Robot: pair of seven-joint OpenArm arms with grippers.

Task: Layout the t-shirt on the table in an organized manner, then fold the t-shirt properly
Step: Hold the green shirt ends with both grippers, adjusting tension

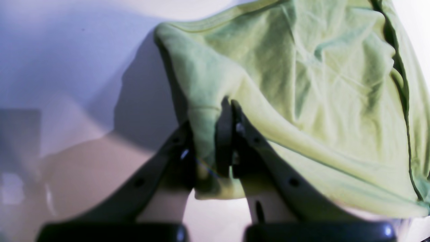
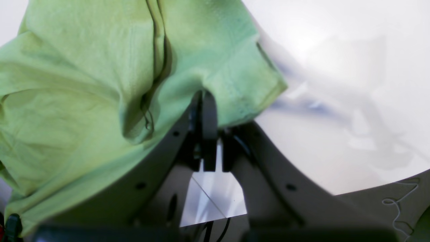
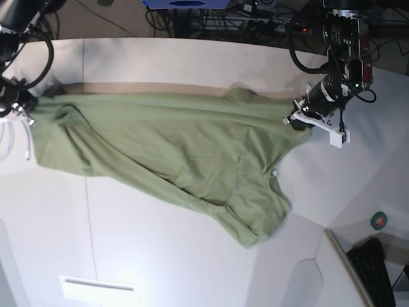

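The olive-green t-shirt [image 3: 172, 150] is stretched wide across the white table [image 3: 160, 256], its upper edge taut between my two grippers and its lower part sagging toward the front right. My left gripper [image 3: 295, 119] on the base view's right is shut on a corner of the shirt; in the left wrist view the gripper [image 1: 228, 106] pinches a fold of the shirt [image 1: 302, 84]. My right gripper [image 3: 27, 109] at the far left edge is shut on the other end; in the right wrist view the gripper [image 2: 203, 97] clamps the shirt [image 2: 84, 84] near a hem.
A thin dark seam [image 3: 89, 211] runs down the table. A roll of green tape [image 3: 379, 220] and a black keyboard [image 3: 374, 268] lie at the lower right beyond the table's curved edge. Cables [image 3: 211, 19] crowd the back.
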